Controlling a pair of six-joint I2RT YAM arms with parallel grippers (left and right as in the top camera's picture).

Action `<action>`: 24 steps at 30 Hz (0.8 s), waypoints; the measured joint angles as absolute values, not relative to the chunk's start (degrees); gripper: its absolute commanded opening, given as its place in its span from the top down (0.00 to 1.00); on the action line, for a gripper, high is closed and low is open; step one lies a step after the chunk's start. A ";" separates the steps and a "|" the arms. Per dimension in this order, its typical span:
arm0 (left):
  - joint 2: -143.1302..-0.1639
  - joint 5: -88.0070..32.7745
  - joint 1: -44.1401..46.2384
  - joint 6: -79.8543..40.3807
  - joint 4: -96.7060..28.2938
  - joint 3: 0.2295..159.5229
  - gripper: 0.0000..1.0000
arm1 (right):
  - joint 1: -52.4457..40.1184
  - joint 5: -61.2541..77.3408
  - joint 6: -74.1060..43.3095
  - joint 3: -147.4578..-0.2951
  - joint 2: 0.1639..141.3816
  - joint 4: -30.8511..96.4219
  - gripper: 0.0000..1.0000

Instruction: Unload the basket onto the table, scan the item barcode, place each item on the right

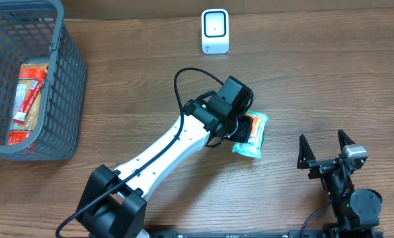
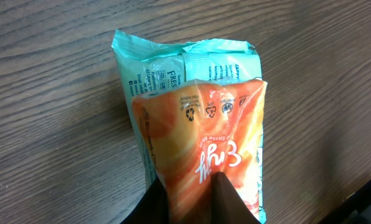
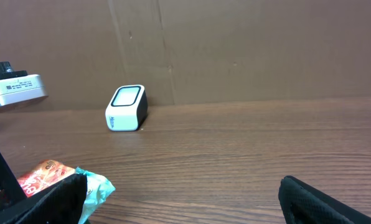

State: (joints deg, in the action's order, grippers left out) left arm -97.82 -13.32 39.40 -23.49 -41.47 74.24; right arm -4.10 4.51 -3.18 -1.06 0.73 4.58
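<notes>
The item is an orange and teal snack packet (image 1: 255,136) held above the wooden table, right of centre. My left gripper (image 1: 240,129) sits over its left end. In the left wrist view the two dark fingers (image 2: 226,202) pinch the packet's orange end (image 2: 198,118), so the left gripper (image 2: 192,186) is shut on it. No barcode shows on the packet's visible face. The white barcode scanner (image 1: 215,31) stands at the back of the table, also seen in the right wrist view (image 3: 126,107). My right gripper (image 1: 326,142) rests open at the front right, holding nothing (image 3: 182,199).
A grey wire basket (image 1: 65,86) stands at the far left with another red and orange packet (image 1: 28,99) inside. A brown cardboard wall (image 3: 235,50) backs the table behind the scanner. The packet's teal end (image 3: 92,186) shows left of my right gripper.
</notes>
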 measured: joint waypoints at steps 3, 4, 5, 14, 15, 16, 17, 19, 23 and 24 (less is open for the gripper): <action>-97.82 -13.19 39.40 -23.40 -41.52 74.24 0.52 | -4.12 4.49 -3.18 -1.06 0.73 4.60 0.00; -97.82 -13.10 39.38 -23.49 -41.56 74.22 0.51 | -4.10 4.51 -3.18 -1.06 0.73 4.62 0.00; -97.82 -13.08 39.38 -23.53 -41.56 74.19 0.50 | -4.10 4.49 -3.16 -1.06 0.73 4.62 0.00; -97.82 -13.54 38.46 -23.51 -41.58 74.30 0.38 | -4.10 4.49 -3.16 -1.06 0.73 4.60 0.00; -97.82 -13.78 38.13 -23.53 -41.58 74.41 0.37 | -4.10 4.51 -3.16 -1.06 0.73 4.58 0.00; -97.82 -14.24 37.74 -23.51 -41.63 74.70 0.35 | -4.12 4.49 -3.18 -1.06 0.73 4.60 0.00; -97.82 -14.87 37.30 -23.55 -41.63 75.05 0.34 | -4.10 4.49 -3.18 -1.06 0.73 4.58 0.00; -97.82 -16.38 36.38 -23.53 -41.56 75.85 0.34 | -4.10 4.49 -3.16 -1.06 0.73 4.62 0.00; -97.82 -18.35 35.09 -23.51 -42.04 76.49 0.42 | -4.12 4.49 -3.20 -1.06 0.73 4.58 0.00; -97.82 -18.59 35.00 -23.51 -42.33 76.49 0.46 | -4.10 4.49 -3.18 -1.06 0.73 4.62 0.00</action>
